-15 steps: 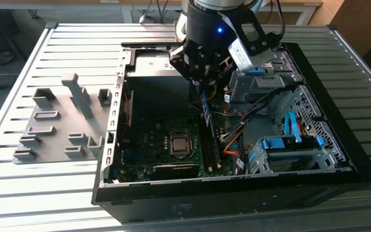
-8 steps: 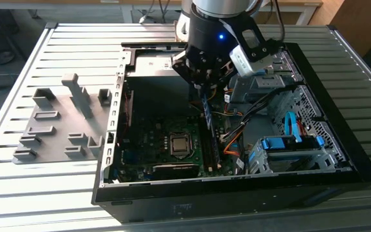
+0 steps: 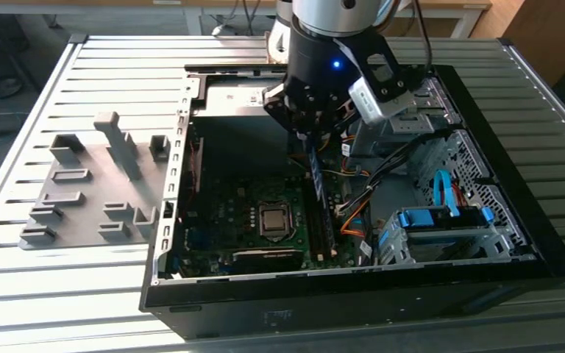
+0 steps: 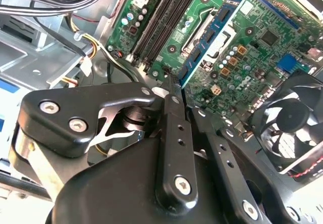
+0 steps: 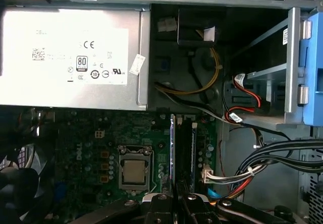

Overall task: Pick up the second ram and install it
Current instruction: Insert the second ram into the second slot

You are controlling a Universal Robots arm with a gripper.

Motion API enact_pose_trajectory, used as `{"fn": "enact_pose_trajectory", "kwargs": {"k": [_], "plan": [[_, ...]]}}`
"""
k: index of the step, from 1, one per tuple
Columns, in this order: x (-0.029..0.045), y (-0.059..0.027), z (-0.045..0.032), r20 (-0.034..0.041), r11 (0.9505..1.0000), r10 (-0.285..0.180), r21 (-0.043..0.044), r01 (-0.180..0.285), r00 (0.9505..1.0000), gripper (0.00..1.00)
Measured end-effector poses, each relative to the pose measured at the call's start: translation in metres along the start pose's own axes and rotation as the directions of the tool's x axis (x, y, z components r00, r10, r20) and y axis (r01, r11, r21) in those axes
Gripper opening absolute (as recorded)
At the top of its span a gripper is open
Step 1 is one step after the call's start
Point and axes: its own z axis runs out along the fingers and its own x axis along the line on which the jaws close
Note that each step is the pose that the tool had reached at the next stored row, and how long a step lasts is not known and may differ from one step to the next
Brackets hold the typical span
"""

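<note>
In the exterior view the arm point(image 3: 337, 44) is cut off by the frame edge, and the gripper point(image 3: 310, 136) hides the ram's point(image 3: 318, 184) upper end.

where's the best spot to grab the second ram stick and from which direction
By its long top edge, near the middle, coming straight down from above. The second ram stands on its thin edge over the motherboard, so only its two flat faces offer pinch surfaces. The gripper appears to hold it that way now, one finger per face.
</note>
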Motion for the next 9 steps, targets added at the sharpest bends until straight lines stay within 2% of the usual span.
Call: {"fn": "enact_pose_trajectory", "kwargs": {"k": [4, 9], "plan": [[0.0, -0.0007, 0.006, 0.0002, 1.0, 0.009, -0.0002, -0.009, 1.0, 0.14], [0.0, -0.0019, 0.0145, 0.0003, 1.0, -0.005, -0.0003, 0.005, 1.0, 0.14]]}}
